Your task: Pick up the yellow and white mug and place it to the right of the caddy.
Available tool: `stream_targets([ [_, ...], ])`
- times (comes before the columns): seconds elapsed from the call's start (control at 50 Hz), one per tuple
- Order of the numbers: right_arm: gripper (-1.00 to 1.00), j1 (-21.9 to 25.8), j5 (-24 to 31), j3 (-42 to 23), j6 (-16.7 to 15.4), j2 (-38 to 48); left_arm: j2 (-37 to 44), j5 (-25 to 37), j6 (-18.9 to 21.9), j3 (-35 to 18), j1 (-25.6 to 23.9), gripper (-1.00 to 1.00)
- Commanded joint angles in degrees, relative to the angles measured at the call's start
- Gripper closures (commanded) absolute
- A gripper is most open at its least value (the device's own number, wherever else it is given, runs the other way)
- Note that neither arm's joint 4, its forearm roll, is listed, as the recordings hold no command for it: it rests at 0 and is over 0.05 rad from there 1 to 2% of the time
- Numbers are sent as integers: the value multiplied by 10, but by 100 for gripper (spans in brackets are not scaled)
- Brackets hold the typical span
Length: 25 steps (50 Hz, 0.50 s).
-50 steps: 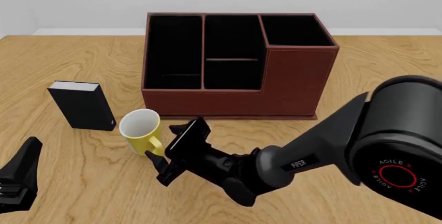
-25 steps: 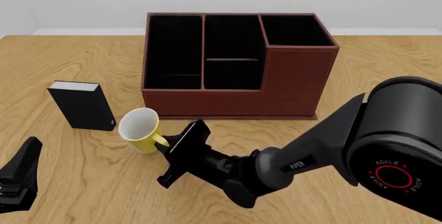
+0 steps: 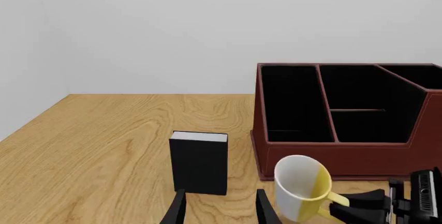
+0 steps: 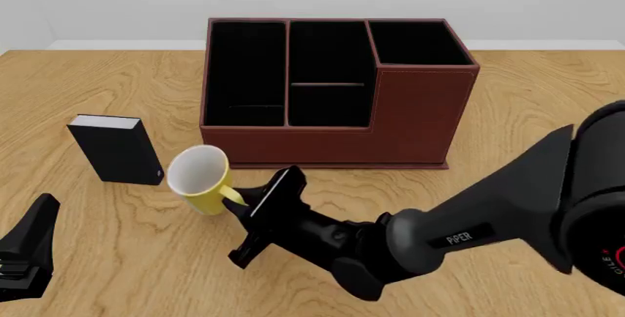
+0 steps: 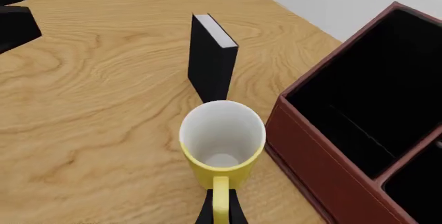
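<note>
The yellow and white mug (image 4: pixel 200 179) is in front of the caddy's left front corner, tilted with its white inside facing up and left. My right gripper (image 4: pixel 244 201) is shut on its yellow handle (image 5: pixel 219 199). The mug also shows in the left wrist view (image 3: pixel 303 187) and the right wrist view (image 5: pixel 222 137). The reddish-brown caddy (image 4: pixel 410 116) stands at the table's middle back, and shows in the wrist views (image 3: pixel 332 154) (image 5: pixel 324 146). My left gripper (image 4: pixel 28 255) is open and empty near the front left edge, its fingers (image 3: pixel 178 211) apart.
A small black book-like box (image 4: pixel 117 150) stands upright left of the mug, close to it (image 3: pixel 199 163) (image 5: pixel 210 66). The right arm's large body (image 4: pixel 547 207) fills the front right. Bare wooden table (image 4: pixel 528 97) lies right of the caddy.
The right gripper has closed on the mug's handle. The mug has tipped over to a tilt and risen slightly. The left arm has not moved.
</note>
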Motion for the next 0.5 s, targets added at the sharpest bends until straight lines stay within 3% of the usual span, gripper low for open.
stream_targets([
  [0.02,100,12,2,30,2,-56,0,0,0,0,0,-100],
  [0.5,100,27,33,75,-27,-168,0,0,0,0,0,-100],
])
